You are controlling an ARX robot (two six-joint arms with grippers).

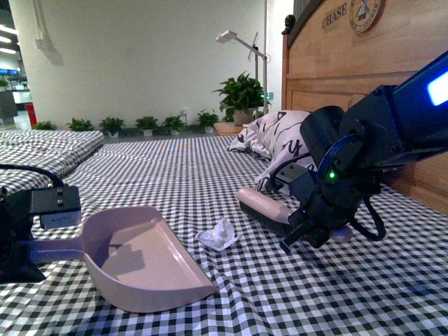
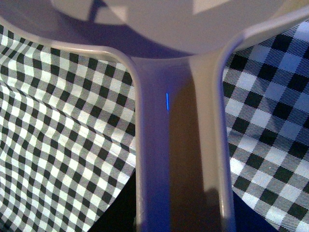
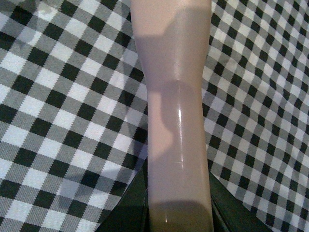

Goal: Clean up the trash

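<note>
Checkered bedsheet [image 1: 210,175] over a bed, wooden headboard [image 1: 364,77] on the right, potted plants along the far wall. Right gripper [image 1: 308,227] is closed around the pink handle of a brush [image 1: 262,206]; right wrist view confirms the handle [image 3: 176,121] running straight out of the jaws. Brush head sits low over the sheet, just beside the tissue wad [image 1: 219,234], on its right. Left gripper [image 1: 24,245] clamps the handle of the dustpan [image 1: 140,259]; left wrist view shows that handle [image 2: 181,145] centred in the grip. Pan lip rests on the sheet just left of the wad, which lies between the two tools. Next move, my read: sweep leftward, bristles touching cloth, short stroke toward the pan mouth. Keep the pan lip pressed flat so the wad doesn't slip underneath. Risk: sheet wrinkles near the lip could snag bristles or lift the edge. Pillow [image 1: 276,136] behind the brush is close by.
</note>
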